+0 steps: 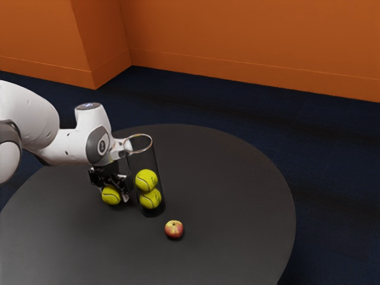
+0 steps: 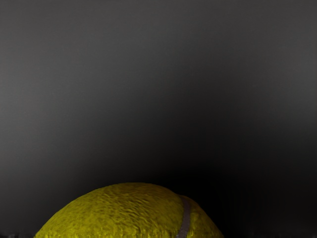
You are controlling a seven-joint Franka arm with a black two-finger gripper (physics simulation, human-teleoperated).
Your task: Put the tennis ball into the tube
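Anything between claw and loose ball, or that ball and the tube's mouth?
Nothing visible between claw and loose ball. From there, only the side of the tube, so likely up and over its rim. Apple looks off that path.

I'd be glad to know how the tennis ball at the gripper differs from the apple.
The tennis ball is yellow-green with a curved seam, while the apple is mottled red and yellow. The tennis ball looks evenly round, whereas the apple dips at its top. The tennis ball is right at the gripper; the apple sits away from it. Both are outside the clear tube.
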